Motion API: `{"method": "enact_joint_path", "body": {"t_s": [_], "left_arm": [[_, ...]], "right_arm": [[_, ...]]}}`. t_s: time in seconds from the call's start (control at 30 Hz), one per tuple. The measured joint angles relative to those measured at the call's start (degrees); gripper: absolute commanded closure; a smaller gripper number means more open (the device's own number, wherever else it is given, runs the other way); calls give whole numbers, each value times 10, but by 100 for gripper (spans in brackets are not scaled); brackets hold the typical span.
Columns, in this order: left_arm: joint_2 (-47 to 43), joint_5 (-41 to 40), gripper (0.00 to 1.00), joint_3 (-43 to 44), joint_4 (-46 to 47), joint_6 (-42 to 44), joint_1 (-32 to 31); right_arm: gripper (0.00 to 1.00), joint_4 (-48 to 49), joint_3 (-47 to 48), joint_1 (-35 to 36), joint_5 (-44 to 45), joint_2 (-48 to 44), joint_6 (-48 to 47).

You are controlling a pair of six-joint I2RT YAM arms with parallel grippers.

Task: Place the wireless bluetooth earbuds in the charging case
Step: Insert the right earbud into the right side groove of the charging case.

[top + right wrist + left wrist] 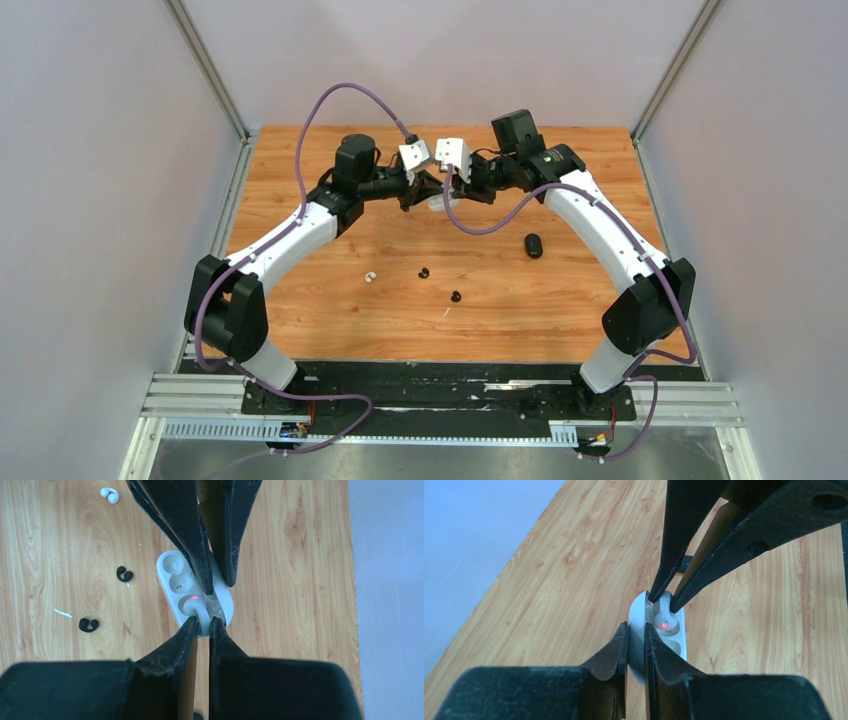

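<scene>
An open white charging case (172, 580) is held up high above the table, also seen in the left wrist view (678, 636). My left gripper (636, 628) is shut on its upright lid (638, 611). My right gripper (203, 622) is shut on a white earbud (191, 608), which sits in the case's end socket with a red light glowing on it (664, 621). The case's other two hollows are bare. In the top view the left gripper (420, 196) and right gripper (455, 190) meet over the case. Another white earbud (371, 277) and two black earbuds (423, 272) (456, 296) lie loose nearer the arms.
A closed black oval case (533, 245) lies to the right of the grippers. The wooden table (320, 330) is fenced by grey walls on the left, right and back. A small white scrap (62, 612) lies near the black earbuds.
</scene>
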Motion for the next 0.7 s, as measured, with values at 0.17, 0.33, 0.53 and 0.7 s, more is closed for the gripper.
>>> {"method": "enact_joint_path", "body": {"t_s": [0.17,0.33,0.53,0.7], "left_arm": [[0,-3,100,-3,-1,-4,0],[0,-3,100,-3,-1,-17,1],[0,-2,100,-3,0,-32,5],[0,-3,100,-3,0,-47,6]], "right_arm": [[97,-10,0,1,3,0,-21],[95,-11,0,5,9,0,-35],[94,-11,4,13,25,0,-43],[94,-11,4,15,28,0,-46]]}}
